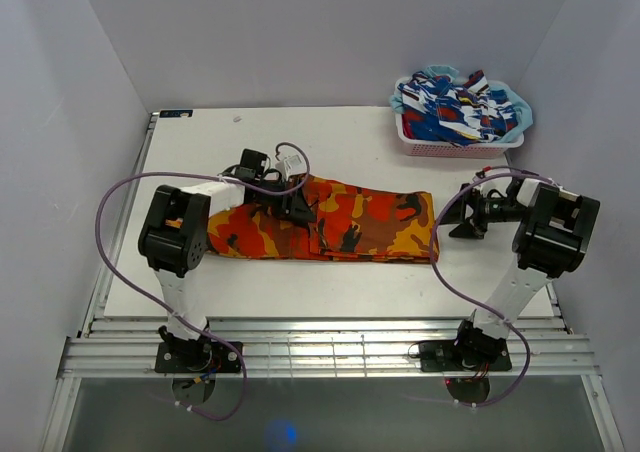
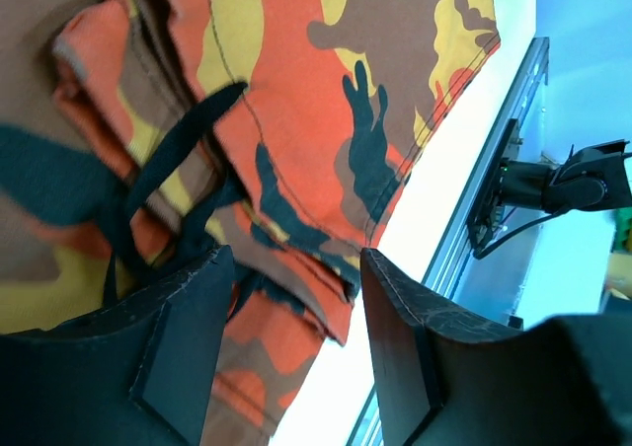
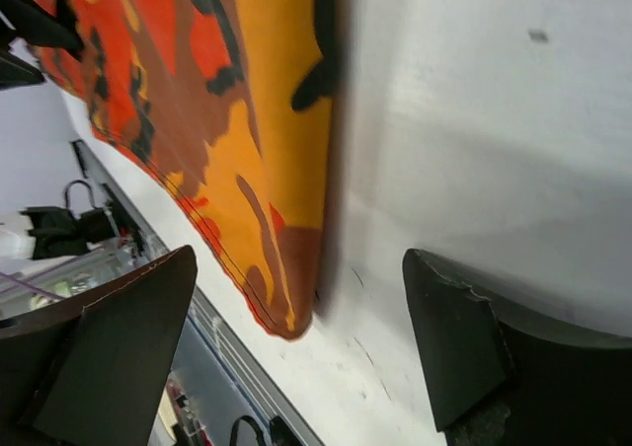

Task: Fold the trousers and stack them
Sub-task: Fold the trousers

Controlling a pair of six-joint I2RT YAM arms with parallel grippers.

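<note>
Bright even light; soft shadow beside trousers; wrist views slightly blurred

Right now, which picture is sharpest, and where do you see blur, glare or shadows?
Top external view: evenly lit and sharp, camouflage trousers casting little shadow. Left wrist view: trousers blur toward the left edge, background washed pale blue. Right wrist view: table looks washed out, a dark shadow band along the trousers' edge.

There is one pair of trousers. There are two robot arms, the left arm and the right arm. Each arm has one gripper, so that makes two: the left gripper and the right gripper. There is one basket and one table. The clothes in the basket are too jumbled to count.
</note>
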